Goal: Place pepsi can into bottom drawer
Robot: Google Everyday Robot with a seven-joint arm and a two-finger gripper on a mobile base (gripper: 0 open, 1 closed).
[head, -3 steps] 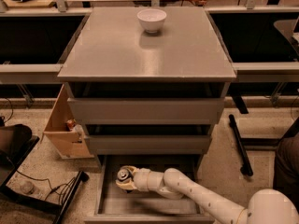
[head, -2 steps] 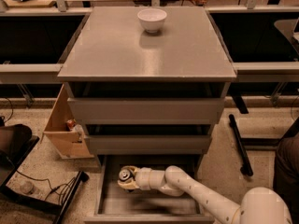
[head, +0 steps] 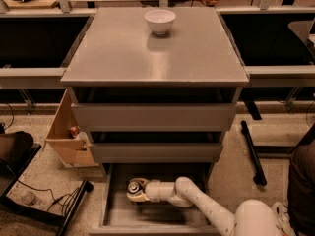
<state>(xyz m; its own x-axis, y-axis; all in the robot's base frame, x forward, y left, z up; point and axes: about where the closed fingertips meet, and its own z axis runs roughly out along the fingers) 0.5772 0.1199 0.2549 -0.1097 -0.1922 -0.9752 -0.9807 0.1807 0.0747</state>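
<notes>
Your gripper [head: 136, 192] is squeezed tight on the pepsi can [head: 133, 186] (silver top showing) at 9 o'clock inside the open bottom drawer [head: 147, 216].

Behind the cream-coloured pincer [head: 135, 191], inside the bottom drawer [head: 105, 200], a glossy white arm [head: 206, 208] of rounded tubular segments widens to a domed white shoulder [head: 256, 221].

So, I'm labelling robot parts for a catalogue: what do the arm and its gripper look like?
The arm is glossy white: smooth rounded tubular segments with bulbous joints, no cables visible. The gripper, inside the bottom drawer, is cream, a shade yellower than the arm.
</notes>
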